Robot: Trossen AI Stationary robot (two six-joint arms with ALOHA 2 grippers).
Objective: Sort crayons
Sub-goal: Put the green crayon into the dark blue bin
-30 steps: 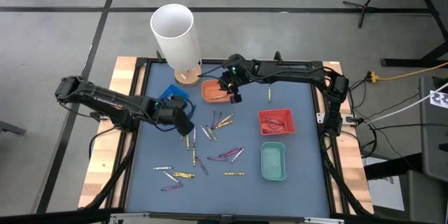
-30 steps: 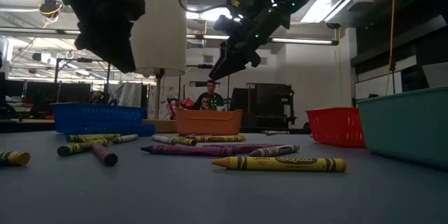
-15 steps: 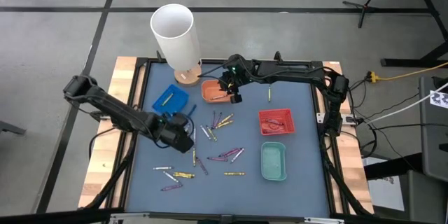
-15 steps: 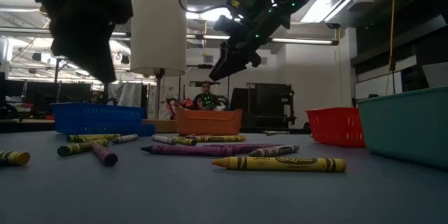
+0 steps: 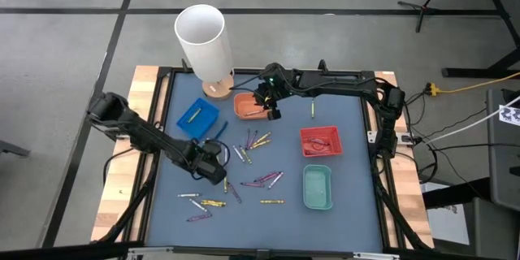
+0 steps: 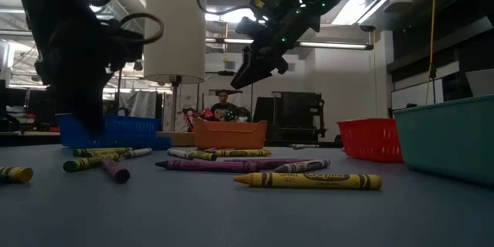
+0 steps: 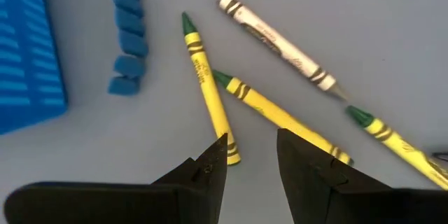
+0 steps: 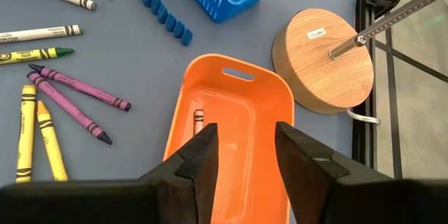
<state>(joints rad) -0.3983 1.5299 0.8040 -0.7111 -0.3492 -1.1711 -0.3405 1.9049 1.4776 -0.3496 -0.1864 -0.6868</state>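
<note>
Several crayons lie scattered on the blue-grey table: one cluster in the middle [image 5: 253, 142], others nearer the front [image 5: 265, 180] and front left [image 5: 205, 203]. My left gripper [image 5: 214, 169] is open and low over two yellow crayons [image 7: 206, 84] [image 7: 280, 119] and a white one [image 7: 280, 45]. Its fingertips stand just above the yellow ones' near ends, and I see no touch. My right gripper [image 5: 268, 110] hangs open above the orange tray [image 8: 231, 112], which holds one crayon [image 8: 198, 119].
A blue tray [image 5: 197, 114] holding a yellow crayon stands at the left. A red tray [image 5: 321, 140] and a green tray [image 5: 317, 188] stand at the right. A tall white cylinder [image 5: 201, 36] on a wooden base [image 8: 323, 59] stands at the far edge. A blue coiled strip [image 7: 129, 35] lies by the blue tray.
My left gripper has gone from beside the blue tray toward the table's near edge and down, ending low over the yellow crayons. No crayon has moved.
</note>
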